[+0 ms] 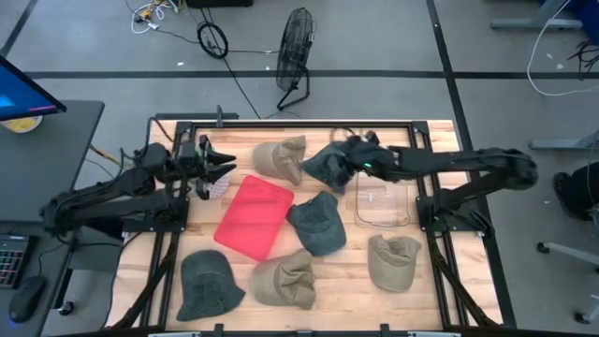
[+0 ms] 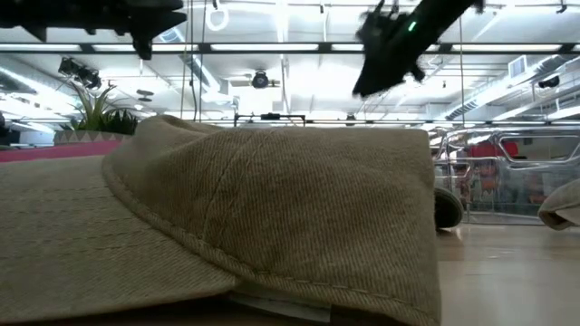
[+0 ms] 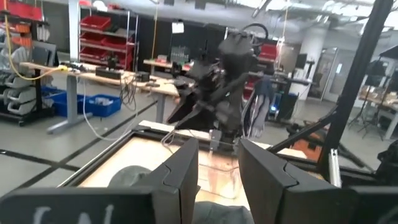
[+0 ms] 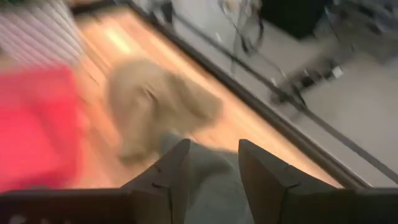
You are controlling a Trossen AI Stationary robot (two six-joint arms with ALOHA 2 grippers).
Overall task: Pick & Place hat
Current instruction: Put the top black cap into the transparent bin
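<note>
High view: right claw [image 1: 348, 161] stretched across table, above dark hat [image 1: 328, 165]; left claw [image 1: 221, 168] raised, released

Red tray [image 1: 254, 217], tan hats [image 1: 393, 261], dark green hats [image 1: 316, 223].

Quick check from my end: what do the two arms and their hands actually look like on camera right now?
Both arms are dark, nearly black, jointed links. The left hand ends in two pointed dark fingers, flat, angular wedge-shaped blades in the left wrist view. The right hand has matching dark wedge fingers and shows a small green indicator light near its wrist.
</note>
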